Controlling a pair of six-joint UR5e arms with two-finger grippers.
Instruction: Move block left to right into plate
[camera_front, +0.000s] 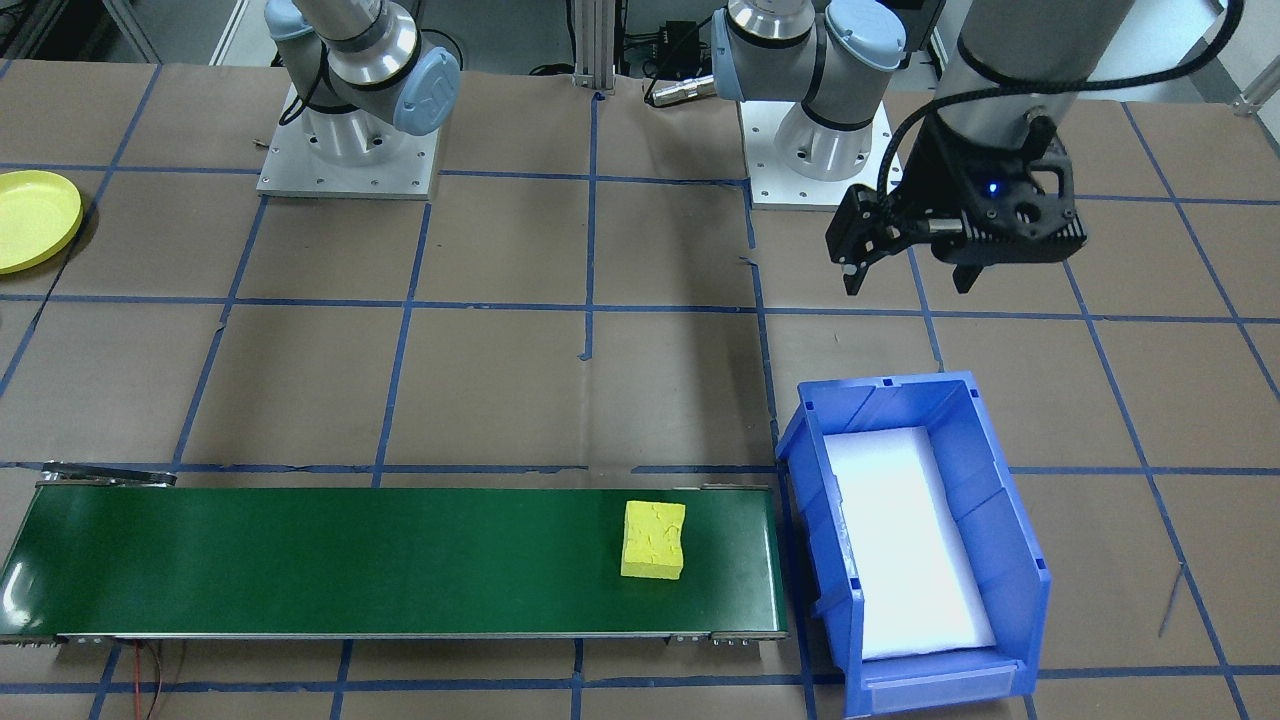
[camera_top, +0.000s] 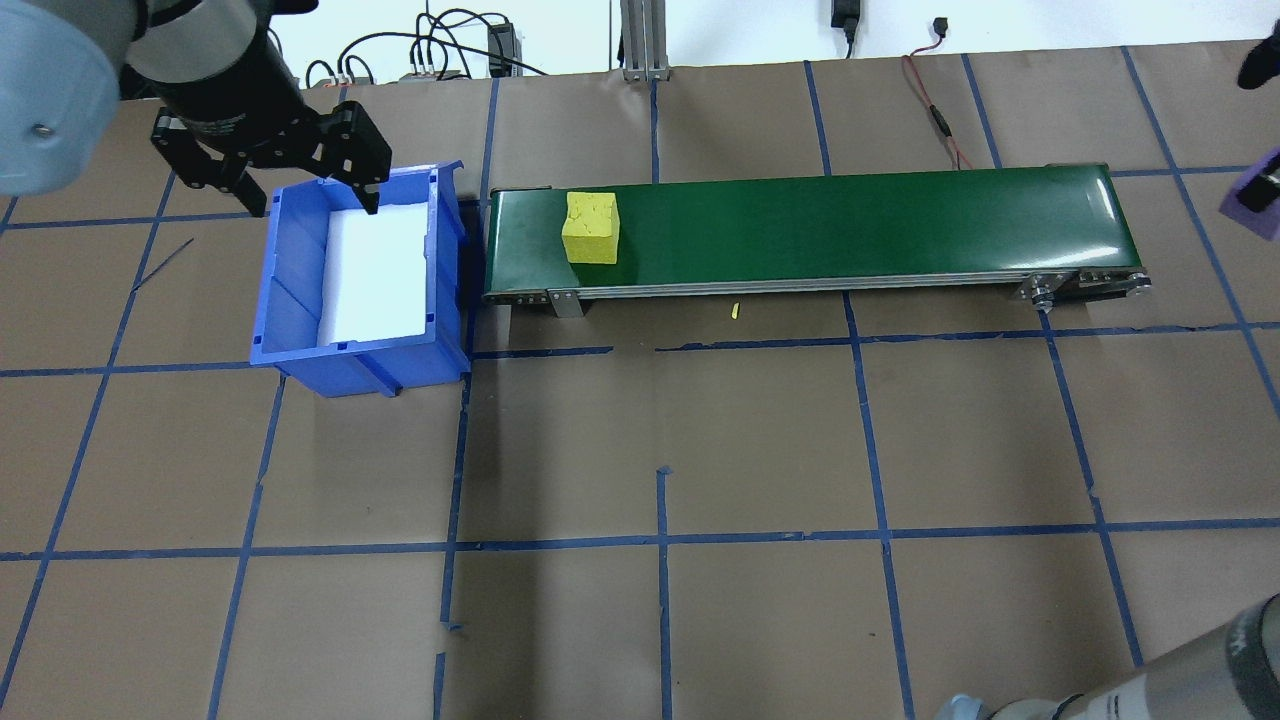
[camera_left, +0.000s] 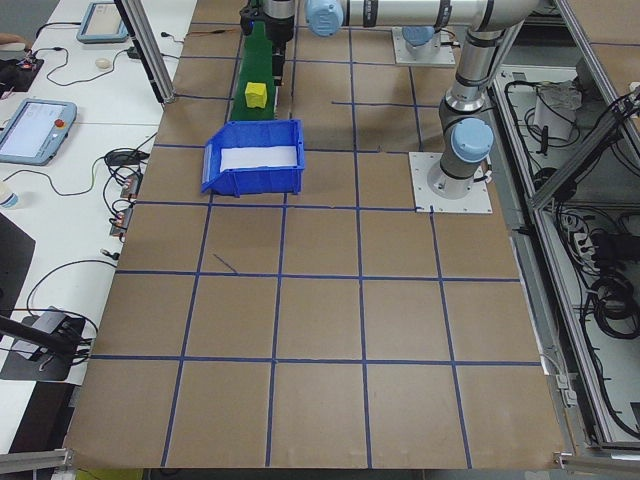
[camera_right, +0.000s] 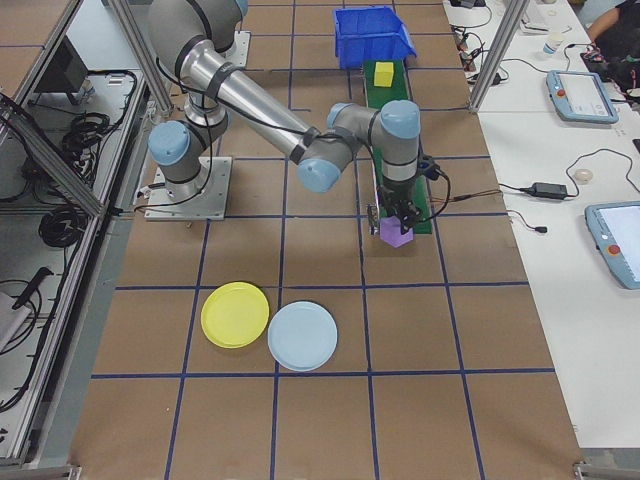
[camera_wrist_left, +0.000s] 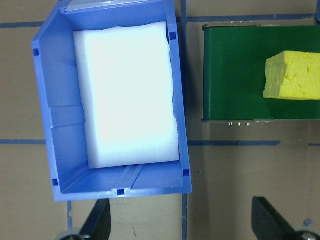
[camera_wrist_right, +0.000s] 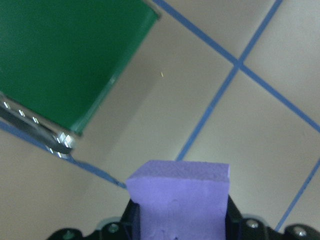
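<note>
Right claw (camera_wrist_right: 177, 227): closed on a purple block (camera_wrist_right: 181, 200), which fills the gap between its fingers. It hangs above the bench (camera_right: 300, 260), just past the near end of the green conveyor (camera_right: 395, 130) as the right side view has it. The overhead view catches only a sliver of the block at its right edge.

Step in hand, as judged: the carry. The purple block is off the conveyor and held, not yet delivered. The next move calls for a swing away from the conveyor toward the robot's side of the bench, stopping over the yellow plate (camera_right: 235, 314), then a descent and release inside its rim.

Yellow plate: on the bench, well apart from the right claw, on the robot's side of it. A pale blue plate (camera_right: 303, 336) lies just beside it, the rims close or touching; which one cannot be told. It calls for care in aiming.

Left claw (camera_front: 905, 270): fingers spread wide, holding nothing. It hovers above the bench just beside the blue bin (camera_top: 300, 290), on the robot's side of it.

Blue bin: below and beside the left claw, with a white foam pad (camera_wrist_left: 125, 95) lying flat inside.

Yellow block (camera_top: 590, 228): on the conveyor near the bin end, untouched, well apart from the right claw and near the left one.
</note>
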